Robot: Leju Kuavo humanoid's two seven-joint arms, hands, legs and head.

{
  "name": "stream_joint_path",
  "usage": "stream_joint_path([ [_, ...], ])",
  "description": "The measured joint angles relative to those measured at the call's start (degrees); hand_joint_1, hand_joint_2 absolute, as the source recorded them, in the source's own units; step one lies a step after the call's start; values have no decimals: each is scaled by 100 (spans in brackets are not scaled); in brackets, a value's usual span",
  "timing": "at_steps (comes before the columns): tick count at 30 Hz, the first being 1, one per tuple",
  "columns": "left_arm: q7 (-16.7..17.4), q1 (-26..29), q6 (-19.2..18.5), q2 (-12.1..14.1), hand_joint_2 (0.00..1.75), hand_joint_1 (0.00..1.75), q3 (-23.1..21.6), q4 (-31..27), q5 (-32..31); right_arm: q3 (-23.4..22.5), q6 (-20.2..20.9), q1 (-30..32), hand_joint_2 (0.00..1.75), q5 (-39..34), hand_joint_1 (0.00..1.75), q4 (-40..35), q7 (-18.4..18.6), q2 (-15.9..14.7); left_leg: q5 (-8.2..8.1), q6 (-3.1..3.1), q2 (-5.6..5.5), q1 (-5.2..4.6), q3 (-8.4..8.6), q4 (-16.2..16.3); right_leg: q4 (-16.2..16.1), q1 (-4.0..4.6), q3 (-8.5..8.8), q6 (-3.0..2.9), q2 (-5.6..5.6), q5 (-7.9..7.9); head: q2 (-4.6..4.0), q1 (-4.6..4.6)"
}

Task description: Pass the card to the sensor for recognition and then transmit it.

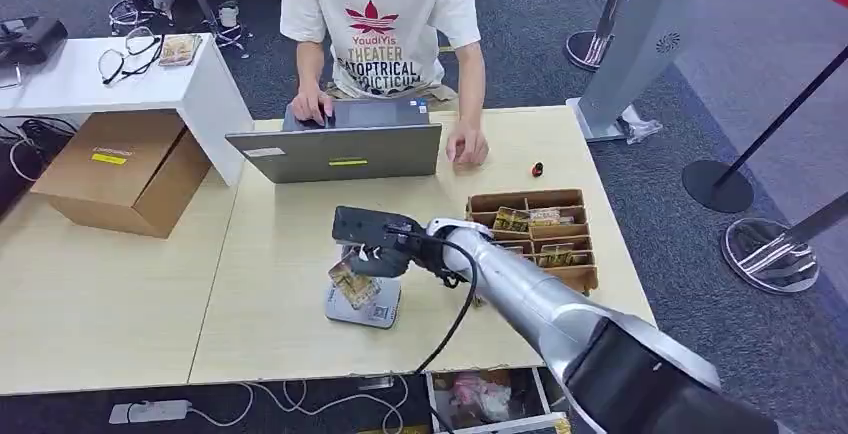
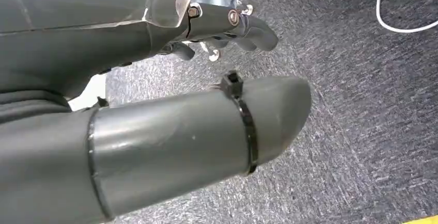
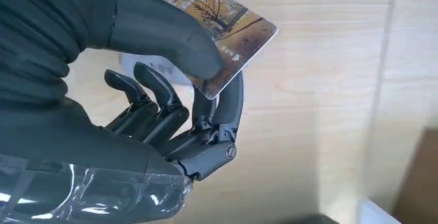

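Observation:
My right hand (image 1: 375,244) reaches across the wooden table and pinches a brown picture card (image 1: 352,284) between thumb and fingers. The card hangs just above the grey square sensor pad (image 1: 364,306) lying flat on the table. In the right wrist view the card (image 3: 230,25) shows an autumn tree print, with my thumb (image 3: 170,38) pressed on its face and dark fingers (image 3: 227,105) behind it. My left hand (image 2: 227,25) hangs over grey carpet with its fingers open and nothing in them.
A brown divided box (image 1: 540,234) with more cards sits right of the sensor. A person (image 1: 385,24) sits behind an open laptop (image 1: 340,149) at the table's far edge. A cardboard box (image 1: 120,169) and white desk (image 1: 90,79) stand far left.

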Motion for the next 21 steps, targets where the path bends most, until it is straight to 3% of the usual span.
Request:
stream_joint_path([
  [10, -18, 21, 87, 0, 0, 0, 0, 0, -24, -652, -507, 38, 175, -315, 175, -1168, -90, -313, 0, 0, -1, -1, -1, 1, -1, -1, 0, 0, 0, 0, 0, 2],
  [13, -20, 28, 87, 2, 0, 0, 0, 0, -55, -977, -837, 143, 175, -252, 175, -1770, -48, -437, 0, 0, -1, -1, -2, 1, -1, -1, -1, 0, -1, 0, 0, 2],
  [21, -22, 37, 83, 15, 0, 0, -22, 0, -90, -1979, -1113, 229, 175, -129, 175, -2954, 109, -632, 0, 0, -1, -1, -4, 1, -1, -1, -4, 0, -1, 0, 0, 2],
])
